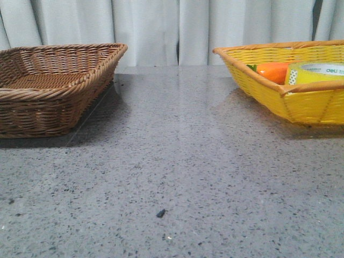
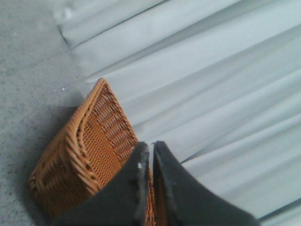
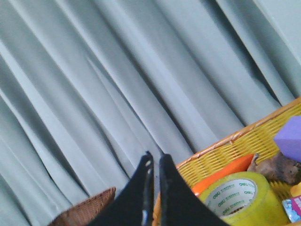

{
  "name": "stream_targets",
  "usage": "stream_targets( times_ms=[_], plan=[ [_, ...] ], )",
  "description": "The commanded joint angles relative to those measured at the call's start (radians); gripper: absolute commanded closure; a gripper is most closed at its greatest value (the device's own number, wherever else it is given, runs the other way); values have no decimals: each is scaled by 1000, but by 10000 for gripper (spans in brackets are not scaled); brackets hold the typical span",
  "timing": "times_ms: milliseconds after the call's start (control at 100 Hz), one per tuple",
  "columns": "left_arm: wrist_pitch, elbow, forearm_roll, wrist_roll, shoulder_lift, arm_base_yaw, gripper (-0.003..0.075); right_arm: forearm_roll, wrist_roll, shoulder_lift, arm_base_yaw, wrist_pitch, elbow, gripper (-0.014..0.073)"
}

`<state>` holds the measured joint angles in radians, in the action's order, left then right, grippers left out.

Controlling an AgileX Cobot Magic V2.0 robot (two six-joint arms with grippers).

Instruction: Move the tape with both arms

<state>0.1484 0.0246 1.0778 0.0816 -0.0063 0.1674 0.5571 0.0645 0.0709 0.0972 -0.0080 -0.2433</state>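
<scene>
The yellow tape roll [image 1: 317,72] with a white "deli" core lies in the yellow basket [image 1: 306,105] at the right, beside an orange carrot [image 1: 273,71]. It also shows in the right wrist view [image 3: 242,197], close beside my right gripper [image 3: 154,158], which is shut and empty. My left gripper [image 2: 149,147] is shut and empty above the brown wicker basket [image 2: 82,160]. Neither gripper shows in the front view.
The brown wicker basket [image 1: 51,86] stands at the left of the grey stone table [image 1: 172,177]. The yellow basket [image 3: 244,143] also holds a purple block [image 3: 291,136], a brown thing [image 3: 277,167] and other small items. A white curtain [image 1: 172,27] hangs behind.
</scene>
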Motion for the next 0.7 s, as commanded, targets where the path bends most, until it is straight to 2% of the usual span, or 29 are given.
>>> stream_targets(
  times_ms=[0,80,130,180,240,280,350,410,480,550,690],
  plan=[
    [72,73,-123,0,-19,8,740,-97,26,113,-7,73,-125,636],
    [73,139,-308,0,13,8,731,-132,26,231,-7,163,-237,636],
    [35,188,-427,0,50,8,692,-152,26,322,-7,211,-303,636],
    [-58,244,-523,0,93,8,620,-174,26,404,-7,271,-374,631],
    [-180,313,-612,0,151,15,493,-204,26,498,-7,368,-473,593],
    [-273,364,-669,0,200,17,405,-220,26,566,-7,423,-530,536],
    [-408,441,-728,-1,282,17,304,-248,26,672,1,526,-643,405],
    [-490,499,-753,-42,347,17,281,-286,26,750,13,613,-739,285],
    [-566,549,-751,-154,403,17,282,-338,26,844,28,726,-845,198],
    [-616,584,-749,-233,445,17,282,-379,26,947,43,846,-944,192],
    [-641,601,-726,-239,484,17,282,-415,24,1136,59,986,-1081,192]
  ],
)
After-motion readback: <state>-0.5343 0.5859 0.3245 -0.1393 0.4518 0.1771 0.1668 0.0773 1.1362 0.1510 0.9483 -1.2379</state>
